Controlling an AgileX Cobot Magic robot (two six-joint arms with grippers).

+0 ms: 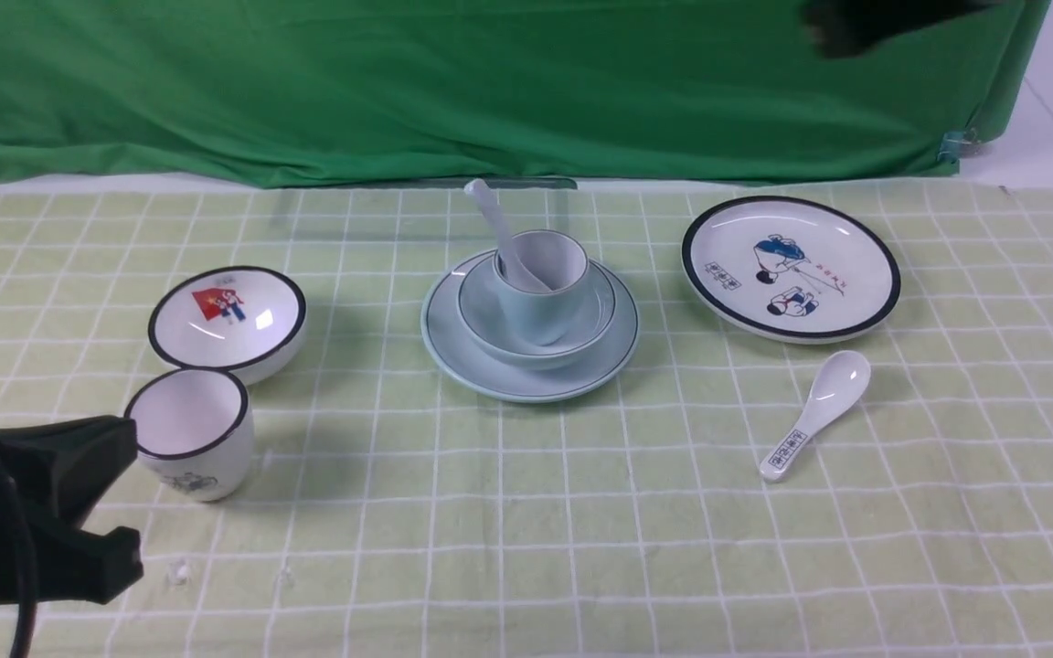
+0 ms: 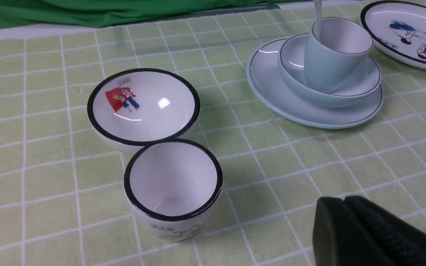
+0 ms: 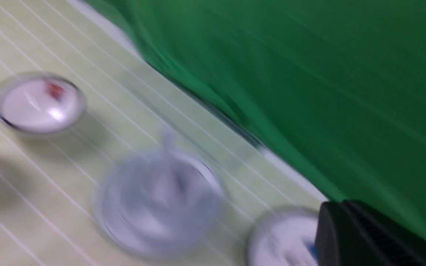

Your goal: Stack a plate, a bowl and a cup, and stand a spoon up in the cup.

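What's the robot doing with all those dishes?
It's building a stack, and the stack looks finished. The blue-green plate has the plain bowl on it, the small cup in that, and the plain spoon leaning in the cup. Both the left gripper and the right gripper are shut and empty, away from the stack.

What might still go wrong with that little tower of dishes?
The white spoon leans well out over the rim of the pale blue-green cup, so a bump could perhaps tip both. The blurred right gripper seems to be moving; if it swung back low, it might catch the handle. The cup stands inside the glossy bowl, where it could slide if jolted.
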